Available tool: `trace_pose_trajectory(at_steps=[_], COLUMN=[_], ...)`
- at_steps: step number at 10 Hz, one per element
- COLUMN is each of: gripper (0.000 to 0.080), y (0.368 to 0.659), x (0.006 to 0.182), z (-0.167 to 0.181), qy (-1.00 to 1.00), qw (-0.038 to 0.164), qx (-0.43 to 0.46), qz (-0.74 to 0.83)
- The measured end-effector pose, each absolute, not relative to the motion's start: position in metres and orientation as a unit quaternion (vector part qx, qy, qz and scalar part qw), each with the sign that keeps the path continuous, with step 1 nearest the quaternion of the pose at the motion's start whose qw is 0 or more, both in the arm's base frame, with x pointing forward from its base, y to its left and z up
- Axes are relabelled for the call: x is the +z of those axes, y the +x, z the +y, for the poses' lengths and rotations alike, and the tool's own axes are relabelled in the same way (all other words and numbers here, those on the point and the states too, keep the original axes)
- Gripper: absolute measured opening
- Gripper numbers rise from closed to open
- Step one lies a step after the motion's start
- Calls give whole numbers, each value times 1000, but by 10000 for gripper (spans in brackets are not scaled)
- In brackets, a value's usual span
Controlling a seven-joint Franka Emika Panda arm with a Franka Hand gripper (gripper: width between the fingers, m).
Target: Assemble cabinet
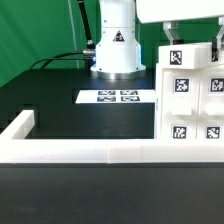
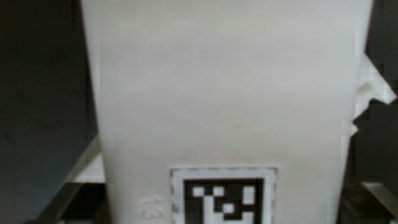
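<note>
Behind the border rail (image 1: pixel 90 152) stands the cabinet (image 1: pixel 195 100).

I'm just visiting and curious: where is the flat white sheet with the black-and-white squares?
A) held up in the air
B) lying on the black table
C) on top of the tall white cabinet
B: the marker board lies flat on the black table, beside the cabinet.
</note>
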State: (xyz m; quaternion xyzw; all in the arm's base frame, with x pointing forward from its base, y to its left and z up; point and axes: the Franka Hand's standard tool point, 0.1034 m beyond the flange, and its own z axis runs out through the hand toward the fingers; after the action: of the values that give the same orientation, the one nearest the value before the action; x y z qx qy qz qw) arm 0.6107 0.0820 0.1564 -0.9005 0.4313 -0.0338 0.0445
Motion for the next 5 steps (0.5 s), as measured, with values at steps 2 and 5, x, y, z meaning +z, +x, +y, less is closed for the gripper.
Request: trace_pose_trajectory(at_steps=[2,5], gripper=[556,556], y=[611,611], x=[156,156], z=[81,81], qy=[-860,-817], qw=[55,62], qx=[-28,-20], qz=[507,573])
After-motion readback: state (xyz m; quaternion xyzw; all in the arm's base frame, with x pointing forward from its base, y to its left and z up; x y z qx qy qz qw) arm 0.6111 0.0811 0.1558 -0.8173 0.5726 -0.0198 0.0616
